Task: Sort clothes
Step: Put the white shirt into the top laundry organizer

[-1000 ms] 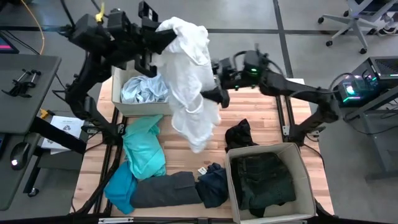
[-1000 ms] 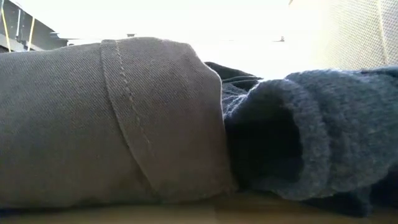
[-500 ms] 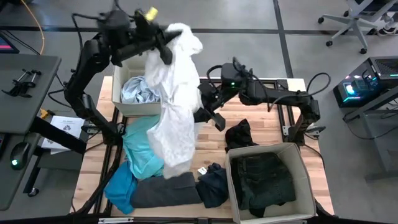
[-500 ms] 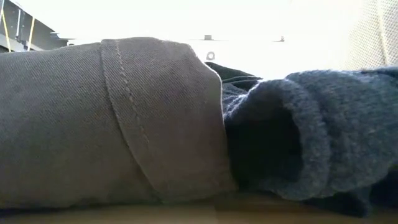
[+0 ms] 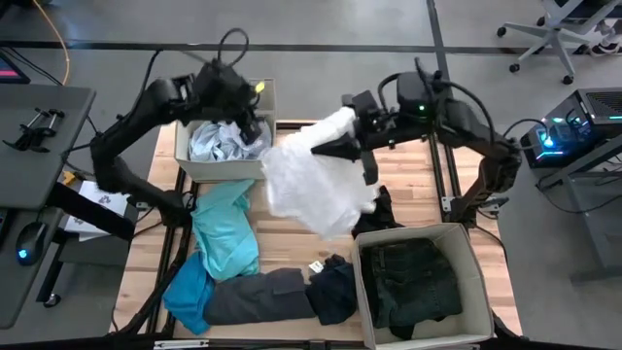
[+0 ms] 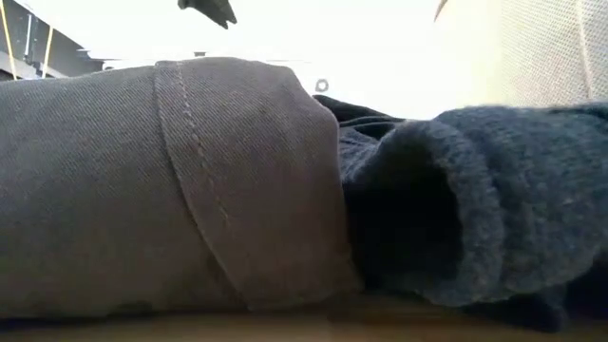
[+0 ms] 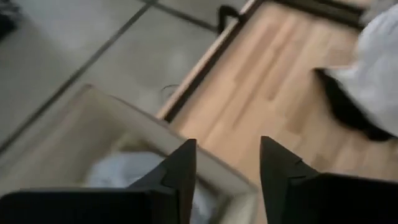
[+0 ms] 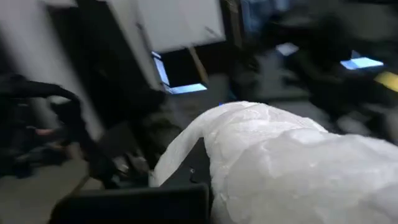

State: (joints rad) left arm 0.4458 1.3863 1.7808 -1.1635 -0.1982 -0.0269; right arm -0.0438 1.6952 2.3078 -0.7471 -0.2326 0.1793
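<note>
A white garment (image 5: 313,183) hangs over the middle of the table with my right gripper (image 5: 344,148) shut on it. My left gripper (image 5: 249,119) (image 7: 227,163) stands open and empty over the far-left beige bin (image 5: 194,163), which holds pale clothes (image 5: 222,141). On the table lie a turquoise garment (image 5: 225,228), a blue one (image 5: 190,292), dark grey trousers (image 5: 258,297) (image 6: 161,190), a navy knit (image 5: 332,287) (image 6: 475,209) and a black piece (image 5: 381,206). My right gripper has the white garment by a bunched fold at its upper end (image 8: 231,144), caught between the two fingers. The fingers come roughly level from the table's right side. The cloth hangs slack below them; whether its lower end touches the table, I cannot tell.
A second beige bin (image 5: 362,292) stands at the near right, filled with dark clothes (image 5: 416,282). Bare wood (image 5: 408,160) shows at the far right of the table. A desk (image 5: 39,136) stands off the table's left side.
My left gripper has opened, let go of the white garment and gone down toward the far-left bin. My right gripper has shut on the garment. The cloth, once hanging long from the left gripper, now hangs bunched from the right one.
</note>
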